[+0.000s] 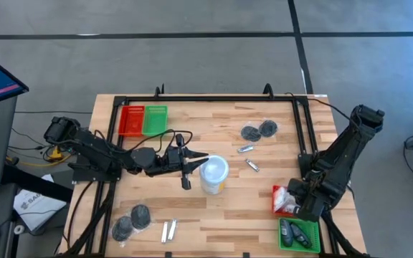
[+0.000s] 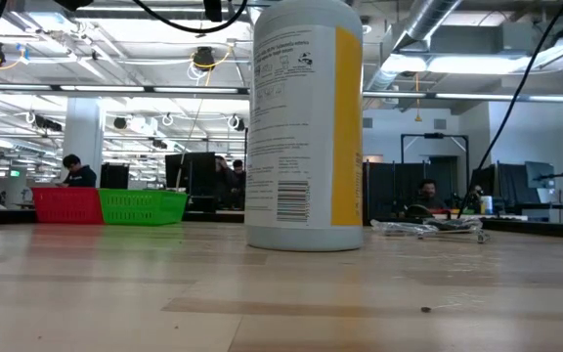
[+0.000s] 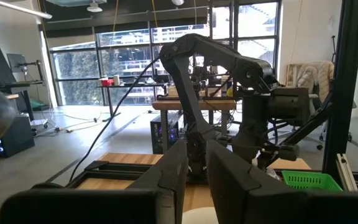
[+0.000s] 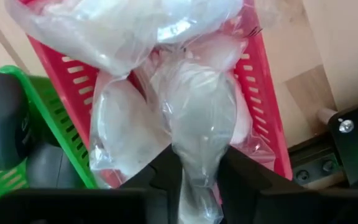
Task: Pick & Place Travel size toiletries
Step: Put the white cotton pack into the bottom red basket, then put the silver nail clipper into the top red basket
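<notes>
Table [image 1: 214,215]: a pale wooden top seen from overhead, with my two dark arms coming in from either side.
White bottle [image 1: 214,174]: stands upright near the middle; if my left arm swings, I judge it could knock the bottle over.
Left gripper [image 1: 186,170]: stretched toward the middle, tip just beside the bottle. Its fingers [image 3: 229,180] stand close together with a slim gap, and I see nothing between them.
Far trays [image 1: 143,120]: a red and a green tray side by side at the far left edge, well apart from the work.
Near red tray [image 4: 263,99]: at the right edge, under my right arm, already crowded with clear sachets.
Near green tray [image 1: 298,235]: just beside the red one, holding two dark oval pieces.
Right gripper [image 4: 199,171]: hangs over the red tray with its fingers pinching a clear crinkly sachet [image 4: 201,118].
Biggest risk: the sachet touches those already heaped in the tray, so I judge it could slide off the pile and over the rim onto the wood.
Second risk: soft film may cling to a finger and lift away with it.
Loose toiletries: dark round pieces [image 1: 258,131] and slim tubes [image 1: 248,156] lie right of the bottle; more rounds [image 1: 131,221] and tubes [image 1: 168,230] lie at the near left.
</notes>
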Robot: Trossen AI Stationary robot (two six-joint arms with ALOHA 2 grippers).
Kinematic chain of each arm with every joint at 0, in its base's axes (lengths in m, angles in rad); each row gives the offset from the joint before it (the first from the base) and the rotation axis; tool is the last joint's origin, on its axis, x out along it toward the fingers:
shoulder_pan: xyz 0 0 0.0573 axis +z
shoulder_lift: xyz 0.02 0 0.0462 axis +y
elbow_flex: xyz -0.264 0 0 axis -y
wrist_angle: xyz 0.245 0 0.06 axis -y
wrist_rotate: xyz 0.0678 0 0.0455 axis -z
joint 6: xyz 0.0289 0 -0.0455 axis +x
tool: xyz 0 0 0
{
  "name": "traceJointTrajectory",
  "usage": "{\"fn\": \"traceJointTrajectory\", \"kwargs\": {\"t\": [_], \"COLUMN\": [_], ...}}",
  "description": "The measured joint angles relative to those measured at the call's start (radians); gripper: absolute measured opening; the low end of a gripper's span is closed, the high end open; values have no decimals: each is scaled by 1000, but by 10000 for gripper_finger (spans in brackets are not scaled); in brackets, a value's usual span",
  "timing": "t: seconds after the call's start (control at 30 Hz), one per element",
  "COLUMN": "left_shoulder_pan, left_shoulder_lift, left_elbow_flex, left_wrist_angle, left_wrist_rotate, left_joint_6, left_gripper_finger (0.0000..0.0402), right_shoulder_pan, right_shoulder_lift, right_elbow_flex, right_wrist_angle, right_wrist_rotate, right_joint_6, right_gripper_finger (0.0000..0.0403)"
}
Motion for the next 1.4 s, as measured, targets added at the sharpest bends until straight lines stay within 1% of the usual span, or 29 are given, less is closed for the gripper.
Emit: {"fn": "traceJointTrajectory", "kwargs": {"t": [0.23,0.47,0.63,0.83,0.93,1.13,1.23,1.4], "left_shoulder_pan": [0,0,0,0,0,0,0,0], "left_shoulder_lift": [0,0,0,0,0,0,0,0], "left_elbow_flex": [0,0,0,0,0,0,0,0], "left_wrist_angle": [0,0,0,0,0,0,0,0], "left_wrist_rotate": [0,0,0,0,0,0,0,0], "left_joint_6": [0,0,0,0,0,0,0,0], "left_gripper_finger": [53,53,53,53,53,53,53,53], "right_shoulder_pan": [0,0,-1,-28,-53,-120,-167,-255], "right_shoulder_lift": [0,0,0,0,0,0,0,0], "right_elbow_flex": [23,54,70,114,147,202,208,208], "right_wrist_angle": [-1,-11,-82,-217,-255,-270,-270,-263], "right_wrist_rotate": [-22,-63,-71,-65,-31,90,130,229], "right_joint_6": [-2,-66,-69,-69,-95,-180,-218,-274], "right_gripper_finger": [136,183,191,180,174,166,166,169]}}
